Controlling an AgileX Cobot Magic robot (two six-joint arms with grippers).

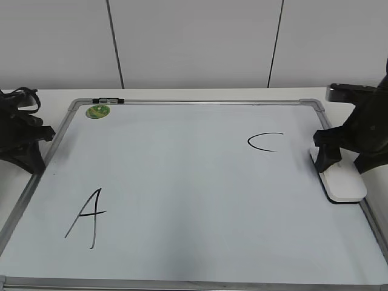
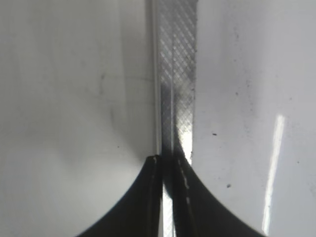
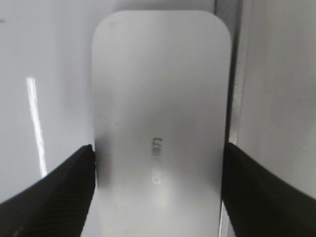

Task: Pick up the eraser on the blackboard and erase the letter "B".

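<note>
Straddling eraser (image 3: 160,128) at blackboard (image 1: 194,200) rt edge: rt tool (image 3: 158,185), fingers spread; lft tool (image 2: 170,197) closed.

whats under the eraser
The eraser lies on the blackboard by its right frame, the right gripper straddling it. Any marks beneath are covered.

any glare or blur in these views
Right wrist view: a glare streak on the blackboard; the eraser print is blurred. Left wrist view: a streak at right and soft focus on the frame. Exterior view: sharp, evenly lit.
</note>
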